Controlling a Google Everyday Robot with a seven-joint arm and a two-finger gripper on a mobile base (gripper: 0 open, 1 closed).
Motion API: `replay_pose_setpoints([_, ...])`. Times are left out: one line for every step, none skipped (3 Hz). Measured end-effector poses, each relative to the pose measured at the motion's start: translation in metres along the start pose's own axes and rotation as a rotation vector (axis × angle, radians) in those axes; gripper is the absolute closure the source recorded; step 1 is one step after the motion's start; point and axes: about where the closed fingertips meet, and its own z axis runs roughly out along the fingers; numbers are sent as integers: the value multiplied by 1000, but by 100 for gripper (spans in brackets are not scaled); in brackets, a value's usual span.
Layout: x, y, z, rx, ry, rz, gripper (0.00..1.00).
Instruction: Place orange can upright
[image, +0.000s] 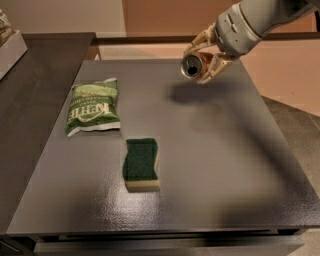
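Observation:
The orange can (193, 65) is held in the air over the far right part of the dark table (210, 165). It lies tilted on its side, its silver pull-tab end facing the camera. My gripper (202, 59) is shut on the can, one pale finger above it and one below to the right. The arm reaches in from the upper right. The can's shadow falls on the table just below it.
A green chip bag (93, 105) lies flat at the table's left. A green sponge with a pale base (141, 163) lies near the middle front. A second dark counter (35, 75) adjoins on the left, with a pale box at its far left edge.

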Motion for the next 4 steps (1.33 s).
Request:
replay_pose_setpoints([-7, -3, -19, 40, -52, 32, 100])
replay_pose_setpoints([-17, -7, -32, 85, -137, 73, 100])
replay_pose_setpoints([-29, -14, -42, 151, -270, 154, 100])
replay_pose_setpoints([-30, -15, -41, 149, -272, 155, 100])
